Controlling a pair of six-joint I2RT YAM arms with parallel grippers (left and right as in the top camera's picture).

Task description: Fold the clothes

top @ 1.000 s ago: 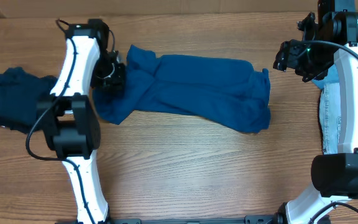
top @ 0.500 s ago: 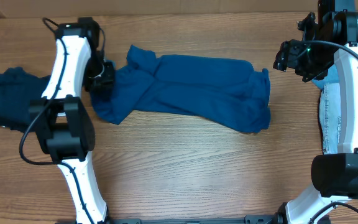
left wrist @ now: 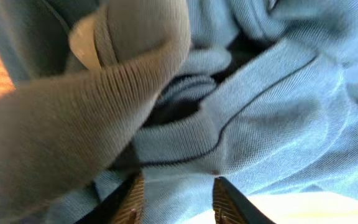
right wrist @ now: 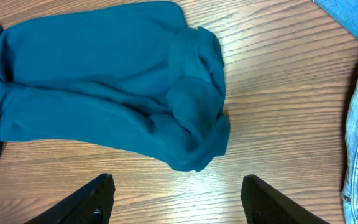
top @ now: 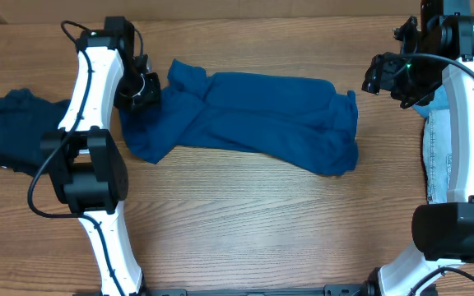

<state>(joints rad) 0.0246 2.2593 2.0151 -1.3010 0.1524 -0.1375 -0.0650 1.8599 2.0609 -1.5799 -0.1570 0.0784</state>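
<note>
**Folding not yet evident: main garment lies rumpled**

Overhead: the mid-blue knit garment (top: 253,119) lies crosswise at mid-counter, creased and bunched at both ends, with no clean fold line. The dark navy garment (top: 11,131) sits crumpled at the left edge, well apart from it. The pale denim (top: 434,156) lies at the right edge. Judged from this, the task is at an early stage and every piece remains to be folded. The left jaws sit at the knit's left end. The right jaws hover off its right end, clear of the cloth.

Left wrist: knit fills the view, a ribbed hem heaped close. The left jaws stand a little apart with cloth across the gap. Whether they grip it cannot be told.

Right wrist: the right jaws stand wide and empty above bare wood near the knit's bunched right end.

Surface: the counter (top: 245,222) is flat wood-grain board. No room beyond it is shown.
</note>
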